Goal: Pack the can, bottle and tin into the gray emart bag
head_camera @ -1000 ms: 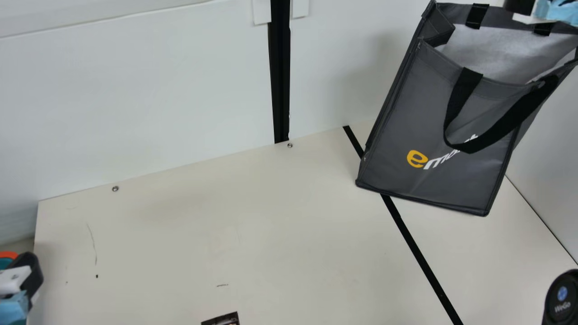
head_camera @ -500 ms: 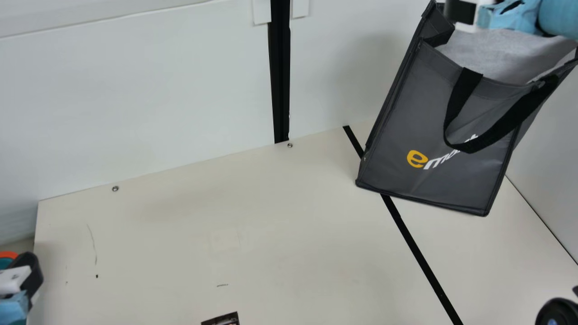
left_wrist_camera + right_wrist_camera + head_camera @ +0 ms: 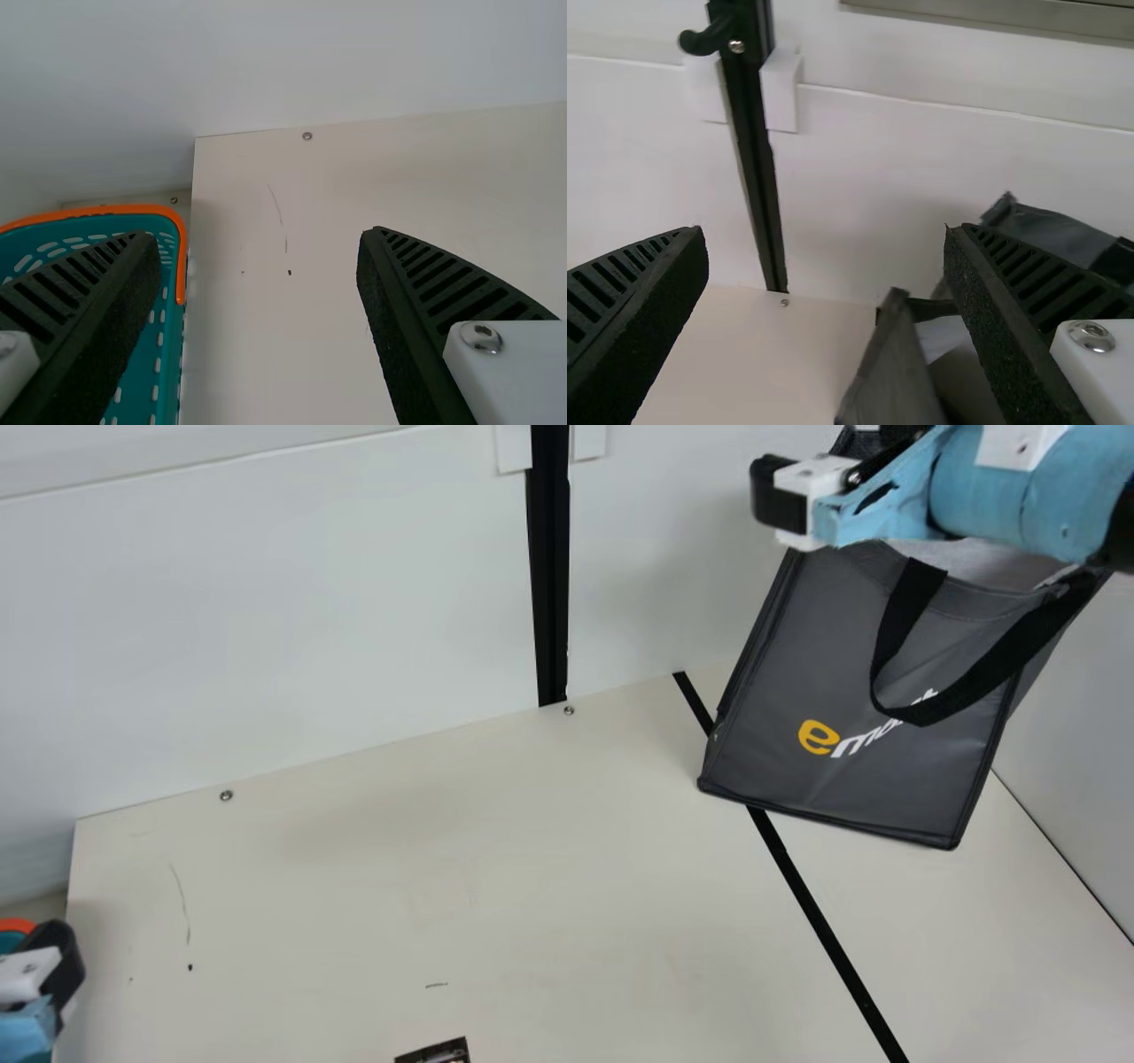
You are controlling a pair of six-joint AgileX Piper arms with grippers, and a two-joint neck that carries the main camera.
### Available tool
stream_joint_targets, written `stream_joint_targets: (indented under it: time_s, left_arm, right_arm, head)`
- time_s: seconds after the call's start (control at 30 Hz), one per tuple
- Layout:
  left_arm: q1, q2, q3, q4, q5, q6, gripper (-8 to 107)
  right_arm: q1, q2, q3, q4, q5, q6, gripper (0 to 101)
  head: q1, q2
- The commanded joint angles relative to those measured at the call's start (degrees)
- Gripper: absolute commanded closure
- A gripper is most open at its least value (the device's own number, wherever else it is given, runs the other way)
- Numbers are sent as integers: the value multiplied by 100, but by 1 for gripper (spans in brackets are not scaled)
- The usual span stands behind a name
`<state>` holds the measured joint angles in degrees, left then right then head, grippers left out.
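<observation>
Currently the right gripper [image 3: 826, 232] hangs spread and empty near the gray emart bag [image 3: 850, 655]; a low sweep could snag its black strap handle [image 3: 904, 615] and topple it. The bag stands on the cream table [image 3: 399, 886], contents hidden. The left gripper [image 3: 257, 235], spread and empty, is near a teal, orange-rimmed basket [image 3: 115, 210].

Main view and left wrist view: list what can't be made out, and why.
- Depths of the emart bag: behind its front panel and the right arm, main view.
- Part of the bag's lettering: under the handle, main view.
- Dark item: cut off by the bottom edge, main view.
- Teal basket's inside: partly behind the left gripper, left wrist view.
</observation>
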<state>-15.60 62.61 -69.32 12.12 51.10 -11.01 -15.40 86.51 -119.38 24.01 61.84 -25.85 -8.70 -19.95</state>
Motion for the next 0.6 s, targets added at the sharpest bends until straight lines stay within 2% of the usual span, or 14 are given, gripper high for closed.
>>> stream_joint_targets:
  time_s: [0.0,0.57]
  left_arm:
    - [0,0,0,0,0,0,9]
    - [0,0,0,0,0,0,9]
  right_arm:
    - [196,-104,245,-48,-52,15,10]
    - [1255,-1027,1854,-501,-443,189,10]
  head:
    - [-130,-5]
    - [-130,-5]
